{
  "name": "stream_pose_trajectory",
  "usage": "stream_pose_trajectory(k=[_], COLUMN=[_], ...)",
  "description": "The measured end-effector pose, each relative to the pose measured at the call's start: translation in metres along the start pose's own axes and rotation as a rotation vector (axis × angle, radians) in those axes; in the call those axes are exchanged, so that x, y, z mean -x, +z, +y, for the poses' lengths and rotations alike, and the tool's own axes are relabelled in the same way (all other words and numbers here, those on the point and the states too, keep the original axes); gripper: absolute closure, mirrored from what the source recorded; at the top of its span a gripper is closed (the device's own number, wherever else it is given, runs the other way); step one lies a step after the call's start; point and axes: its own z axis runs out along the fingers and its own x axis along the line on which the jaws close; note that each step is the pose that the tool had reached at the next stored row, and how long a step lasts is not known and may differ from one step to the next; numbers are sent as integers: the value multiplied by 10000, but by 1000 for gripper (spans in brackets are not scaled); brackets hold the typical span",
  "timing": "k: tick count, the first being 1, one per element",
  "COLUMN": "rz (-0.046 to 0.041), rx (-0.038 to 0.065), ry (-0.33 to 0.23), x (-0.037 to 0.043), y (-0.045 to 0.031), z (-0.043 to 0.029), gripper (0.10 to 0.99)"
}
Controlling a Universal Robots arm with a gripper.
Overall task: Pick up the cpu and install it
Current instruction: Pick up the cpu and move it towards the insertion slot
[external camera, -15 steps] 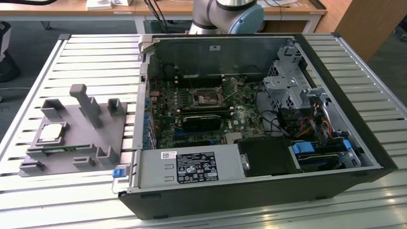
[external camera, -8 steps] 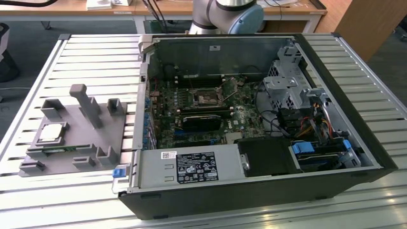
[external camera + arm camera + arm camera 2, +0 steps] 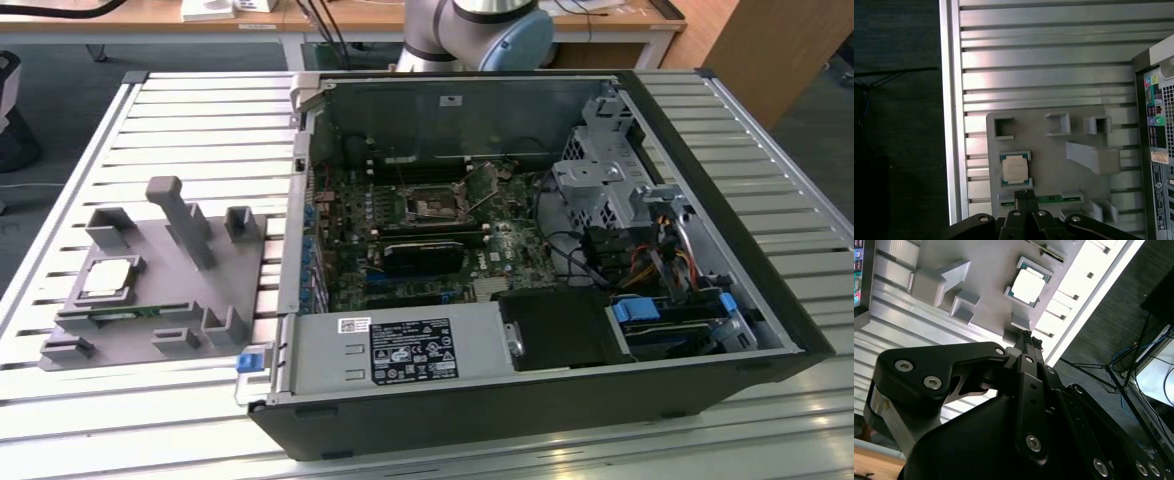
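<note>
The room around me has a dark carpeted floor [image 3: 899, 125], with pale desks [image 3: 160, 25] behind my arm's base [image 3: 481, 30] and loose cables [image 3: 1134, 380] trailing over the carpet. My work surface is a table [image 3: 187, 120] topped with long silver slats running side by side.

On it lies an open computer case [image 3: 534, 410], black-walled, with the green motherboard [image 3: 514, 245] exposed and its square socket [image 3: 441, 207] near the middle. On the exterior view's left of the case, just beside it, sits a flat grey holder [image 3: 247, 270] with raised blocks and one tall post.

The cpu [image 3: 110, 278] rests flat in a square recess of that holder, silver top up, on the side away from the case. A narrow green memory stick [image 3: 1049, 199] lies in a slot next to it.

My pincer [image 3: 1024, 193] hangs above the holder, apart from the cpu. In both wrist views its two black fingertips are pressed together, gripping nothing.
</note>
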Motion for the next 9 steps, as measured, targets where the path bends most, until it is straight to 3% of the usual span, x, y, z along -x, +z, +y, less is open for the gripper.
stream_pose_trajectory(k=[9], rz=[9], rx=[0], ry=[1], x=[-1], y=[31], z=[-2], gripper=[980])
